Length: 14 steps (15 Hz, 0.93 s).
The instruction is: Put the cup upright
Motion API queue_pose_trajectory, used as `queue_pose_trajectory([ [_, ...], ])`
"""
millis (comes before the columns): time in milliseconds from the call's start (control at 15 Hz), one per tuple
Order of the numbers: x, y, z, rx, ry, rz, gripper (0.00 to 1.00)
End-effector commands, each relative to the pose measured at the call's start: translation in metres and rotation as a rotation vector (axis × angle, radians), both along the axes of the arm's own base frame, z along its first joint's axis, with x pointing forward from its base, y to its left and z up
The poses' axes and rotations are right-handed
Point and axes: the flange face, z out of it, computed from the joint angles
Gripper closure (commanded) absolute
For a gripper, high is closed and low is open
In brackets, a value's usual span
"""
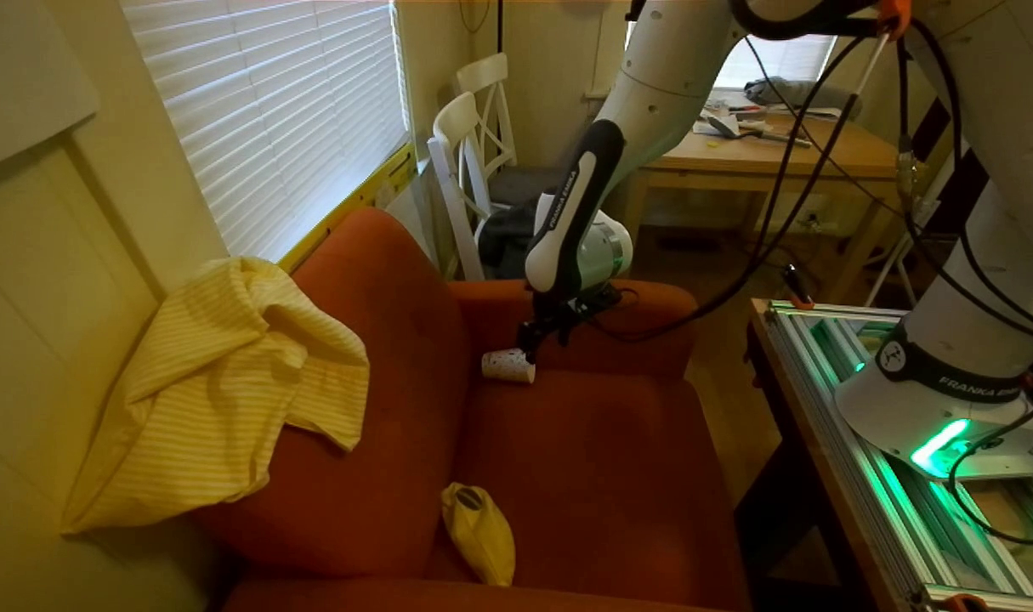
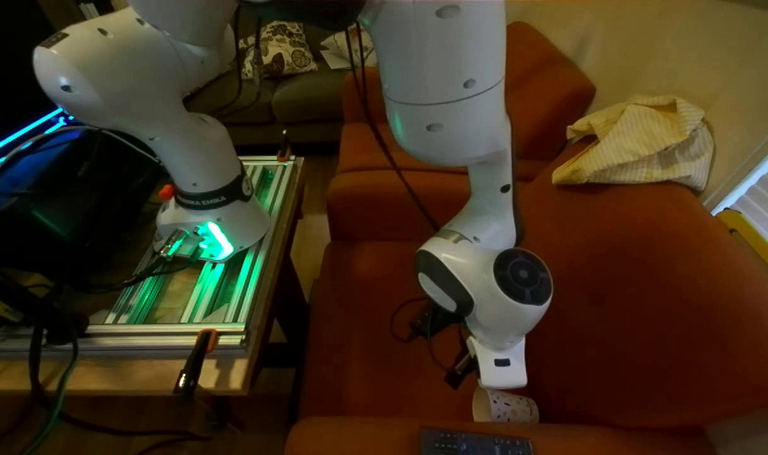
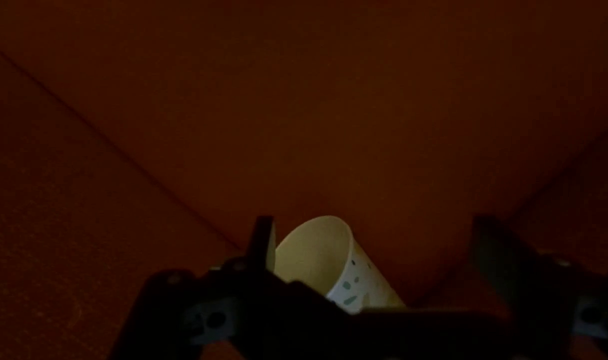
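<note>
The cup point(image 2: 509, 407) lies on its side on the counter point(image 1: 601, 476), here the seat of a red sofa point(image 2: 636, 272), in the corner where the backrest point(image 1: 388, 340) and the armrest point(image 1: 652, 340) meet; its base points to the back edge and its mouth to the front edge. That corner probably acts as a stop, so a light cup would not roll far if nudged, though whether it touches either wall I cannot tell. The fingers point(image 3: 259, 245) stand wide apart at the mouth end, holding nothing: in the wrist view one covers part of the rim while the other is well apart from the cup's side. Whether the near one sits inside the mouth or just outside cannot be told. Working from the rim makes sense, since clamping and turning it there should bring the base down, the step left to do. In an exterior view a remote point(image 2: 475, 443) lies on the armrest, so a wide swing there could knock it.
</note>
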Motion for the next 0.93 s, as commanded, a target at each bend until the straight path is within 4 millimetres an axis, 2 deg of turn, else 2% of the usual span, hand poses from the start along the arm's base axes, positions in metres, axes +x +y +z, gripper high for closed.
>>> queue_pose_trajectory([
  [0, -0.003, -0.021, -0.016, -0.028, -0.009, -0.035, 0.0],
  [200, 0.0, -0.029, -0.021, -0.051, -0.043, -0.06, 0.0],
  [467, 0.014, -0.028, -0.026, -0.1, -0.126, -0.054, 0.0],
  [867, 0.023, -0.028, -0.046, -0.146, -0.161, -0.023, 0.0],
])
